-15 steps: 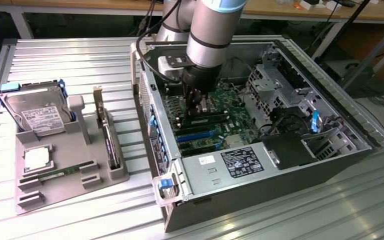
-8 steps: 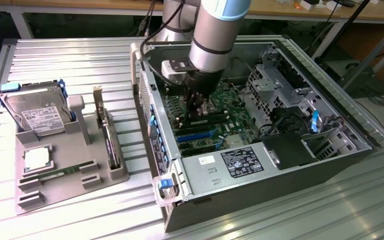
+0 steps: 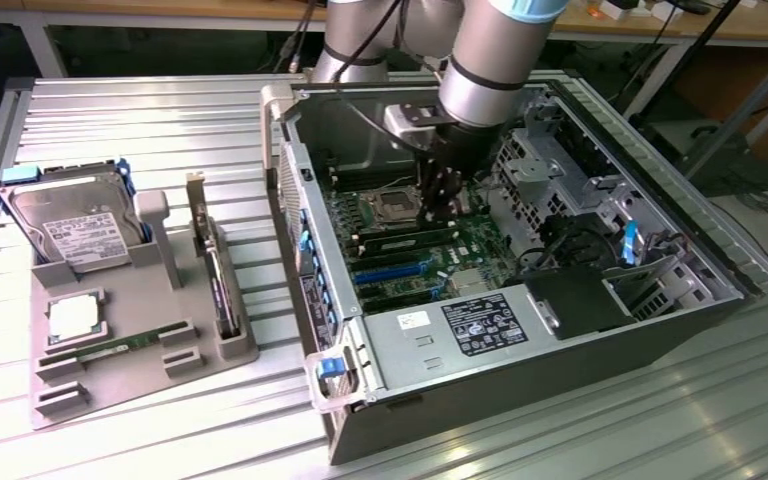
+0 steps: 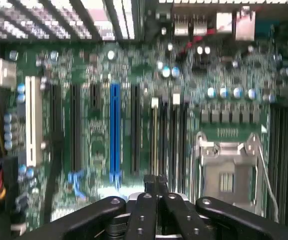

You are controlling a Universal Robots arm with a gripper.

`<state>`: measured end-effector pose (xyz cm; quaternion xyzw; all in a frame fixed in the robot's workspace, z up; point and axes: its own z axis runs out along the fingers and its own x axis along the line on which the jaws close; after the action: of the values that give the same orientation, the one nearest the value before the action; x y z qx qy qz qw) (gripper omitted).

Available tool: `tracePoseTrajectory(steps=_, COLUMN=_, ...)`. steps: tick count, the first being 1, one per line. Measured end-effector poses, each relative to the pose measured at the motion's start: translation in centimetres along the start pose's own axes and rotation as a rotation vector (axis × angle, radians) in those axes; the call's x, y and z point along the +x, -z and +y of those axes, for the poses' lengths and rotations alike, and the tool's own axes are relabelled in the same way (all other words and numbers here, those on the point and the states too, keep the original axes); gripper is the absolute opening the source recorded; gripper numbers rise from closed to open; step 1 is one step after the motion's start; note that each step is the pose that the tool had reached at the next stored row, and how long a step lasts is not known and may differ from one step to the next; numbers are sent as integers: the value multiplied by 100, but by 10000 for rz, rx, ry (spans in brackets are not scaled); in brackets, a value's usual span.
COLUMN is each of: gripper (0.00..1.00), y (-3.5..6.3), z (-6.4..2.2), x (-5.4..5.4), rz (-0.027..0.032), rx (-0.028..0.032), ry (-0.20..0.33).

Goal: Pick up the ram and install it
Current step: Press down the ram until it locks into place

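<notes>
Spanning the whole scene, a ribbed silver metal table (image 3: 117,110) carries a black and grey open computer case (image 3: 651,330) lying on its side. A grey robot arm (image 3: 491,60) with a blue ring reaches down into the case. On the exterior view's left of the case sits a flat grey plastic tray (image 3: 131,385) with moulded holders.

Inside the case lies a green motherboard (image 3: 471,250) (image 4: 94,75), with a long blue slot (image 4: 115,130) and a silver square processor socket (image 3: 391,208) (image 4: 226,170).

In the tray, a silver hard drive (image 3: 77,225) in a blue frame leans at the far end. A tall dark expansion card (image 3: 211,270) stands on edge along the side nearest the case. A square silver processor chip (image 3: 75,317) lies flat, and just in front of it a long thin green ram stick (image 3: 104,351) rests in its holder, well apart from the arm.

The black gripper (image 3: 444,215) (image 4: 156,181) hangs over the narrow dark slots beside the socket, jaws clenched together. In the wrist view a thin board (image 4: 155,135) stands edge-on in one slot below the fingertips; whether they touch it I cannot tell.
</notes>
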<state>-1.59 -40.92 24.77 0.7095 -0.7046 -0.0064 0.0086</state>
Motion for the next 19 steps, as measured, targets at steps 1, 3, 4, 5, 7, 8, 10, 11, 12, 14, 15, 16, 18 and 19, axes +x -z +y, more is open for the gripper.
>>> tracePoseTrajectory(steps=1, gripper=10, y=25, z=-86, x=1, rz=0, rx=0, ry=0)
tracePoseTrajectory(steps=3, gripper=10, y=71, z=-196, x=2, rz=-1, rx=1, ry=0)
tracePoseTrajectory(steps=4, gripper=10, y=141, z=-289, x=2, rz=-1, rx=0, ry=0)
tracePoseTrajectory(steps=5, gripper=10, y=202, z=-316, x=-12, rz=31, rx=0, ry=-1)
tracePoseTrajectory(steps=7, gripper=10, y=313, z=-332, x=-49, rz=128, rx=0, ry=-8)
tracePoseTrajectory(steps=8, gripper=10, y=355, z=-333, x=-62, rz=160, rx=-1, ry=-12)
tracePoseTrajectory(steps=10, gripper=10, y=451, z=-341, x=-77, rz=227, rx=-1, ry=-33)
tracePoseTrajectory(steps=11, gripper=10, y=461, z=-342, x=-78, rz=228, rx=-2, ry=-36)
tracePoseTrajectory(steps=12, gripper=10, y=461, z=-342, x=-77, rz=227, rx=-2, ry=-36)
tracePoseTrajectory(steps=14, gripper=10, y=461, z=-342, x=-78, rz=228, rx=-2, ry=-35)
tracePoseTrajectory(steps=15, gripper=10, y=461, z=-342, x=-78, rz=228, rx=-2, ry=-36)
tracePoseTrajectory(steps=16, gripper=10, y=462, z=-342, x=-77, rz=229, rx=-2, ry=-35)
tracePoseTrajectory(steps=18, gripper=10, y=461, z=-342, x=-78, rz=228, rx=-2, ry=-36)
tracePoseTrajectory(steps=19, gripper=10, y=461, z=-341, x=-77, rz=229, rx=2, ry=-35)
